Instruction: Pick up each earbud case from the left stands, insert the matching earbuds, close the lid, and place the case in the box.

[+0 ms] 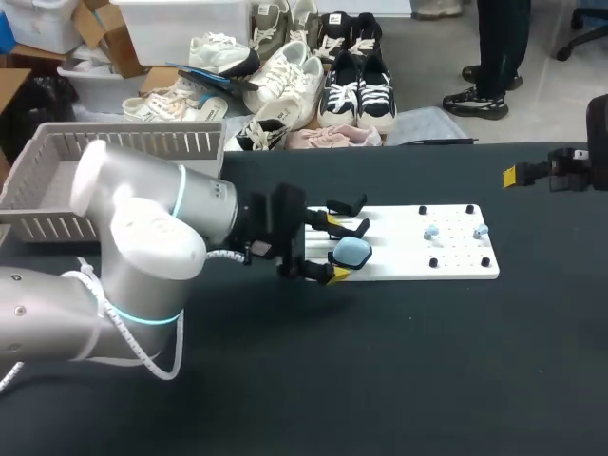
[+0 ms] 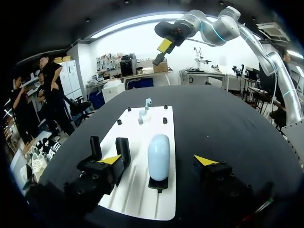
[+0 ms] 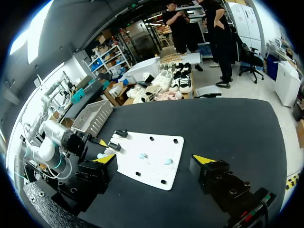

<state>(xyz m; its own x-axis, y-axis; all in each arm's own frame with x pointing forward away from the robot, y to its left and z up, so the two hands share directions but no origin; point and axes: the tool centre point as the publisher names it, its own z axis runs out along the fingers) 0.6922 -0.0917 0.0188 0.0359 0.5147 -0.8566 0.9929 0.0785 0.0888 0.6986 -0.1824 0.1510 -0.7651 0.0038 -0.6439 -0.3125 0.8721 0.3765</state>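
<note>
The left end effector (image 1: pixel 336 248) is sitting at the centre of the head view frame, its yellow-tipped fingers (image 2: pixel 110 159) spreading wide on either side of a pale blue earbud case (image 1: pixel 352 251) and not touching it. Seen from the left wrist, the earbud case is standing upright on a small black stand (image 2: pixel 158 184) midway between the two fingers, with a clear gap showing on each side. Two more stands (image 2: pixel 123 149) are rising just beside one finger. All of this is resting on a white board (image 1: pixel 399 252) lying across the middle of the dark table (image 1: pixel 380 370). Toward the board's right end in the head view, two pale blue earbuds (image 1: pixel 432 231) are sitting well apart from the case. The left arm (image 1: pixel 142 237) is filling the left side of that frame, and behind it, in the upper left, a grey basket (image 1: pixel 47 180) is standing on the table. The right end effector (image 3: pixel 153 158) is hanging at the right edge of the head view frame, well away from the board, its fingers also spreading open with nothing between them.
</note>
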